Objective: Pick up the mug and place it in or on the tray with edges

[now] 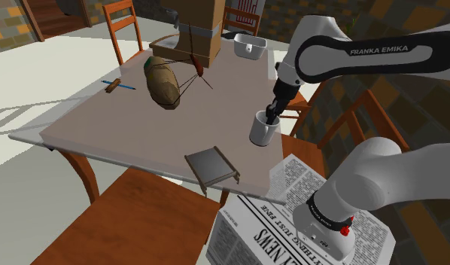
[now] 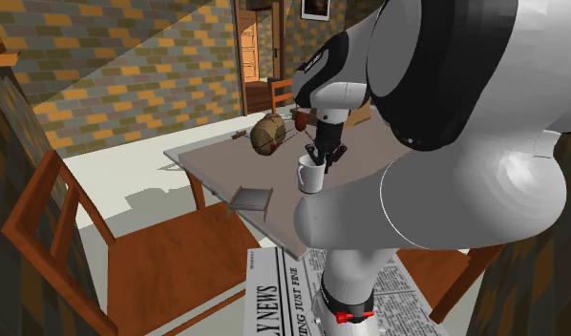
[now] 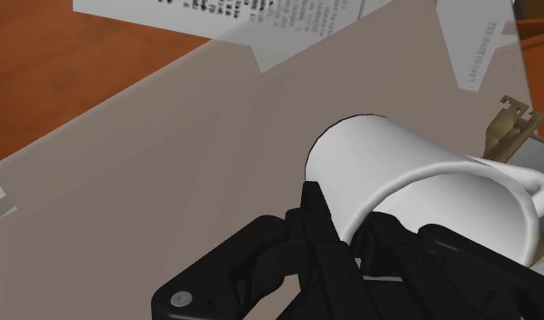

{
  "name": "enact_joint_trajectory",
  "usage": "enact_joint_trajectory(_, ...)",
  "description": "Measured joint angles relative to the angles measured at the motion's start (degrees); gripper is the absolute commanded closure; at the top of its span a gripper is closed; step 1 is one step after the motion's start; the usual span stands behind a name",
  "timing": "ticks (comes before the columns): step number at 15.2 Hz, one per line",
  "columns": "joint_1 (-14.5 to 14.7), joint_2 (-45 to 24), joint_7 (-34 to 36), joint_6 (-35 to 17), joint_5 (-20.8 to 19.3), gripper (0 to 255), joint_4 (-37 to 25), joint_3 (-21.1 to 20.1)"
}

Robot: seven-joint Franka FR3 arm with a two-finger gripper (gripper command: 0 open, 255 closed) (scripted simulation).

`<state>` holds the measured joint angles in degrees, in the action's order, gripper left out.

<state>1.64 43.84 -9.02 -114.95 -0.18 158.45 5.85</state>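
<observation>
I read the black two-finger gripper (image 1: pixel 271 117) clamped on the rim of the plain white handled mug (image 1: pixel 263 134), one finger inside. Mug directly under fingertips; flat grey edged tray (image 1: pixel 211 166) well apart.

The tray (image 1: pixel 211 165) by the near edge of the table (image 1: pixel 103 124), the mug (image 1: pixel 263 131) right of it, shoulder view.
</observation>
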Motion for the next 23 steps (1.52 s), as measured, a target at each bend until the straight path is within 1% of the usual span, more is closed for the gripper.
enact_joint_trajectory(7, 0.03, 1.24, 0.23, 6.20, 0.08, 255, -4.96, -0.23)
enact_joint_trajectory(8, 0.45, 1.17, 0.92, 6.41, 0.55, 255, -5.28, -0.86)
enact_joint_trajectory(10, 1.87, 0.90, 3.41, 7.12, 2.18, 255, -6.35, -3.12)
enact_joint_trajectory(14, 4.86, -1.20, 8.80, 6.60, 5.63, 255, -8.28, -7.94)
enact_joint_trajectory(18, 7.60, -4.81, 14.56, 5.47, 8.82, 255, -11.29, -13.08)
enact_joint_trajectory(23, 9.92, -9.64, 20.98, 4.69, 11.38, 255, -16.10, -18.59)
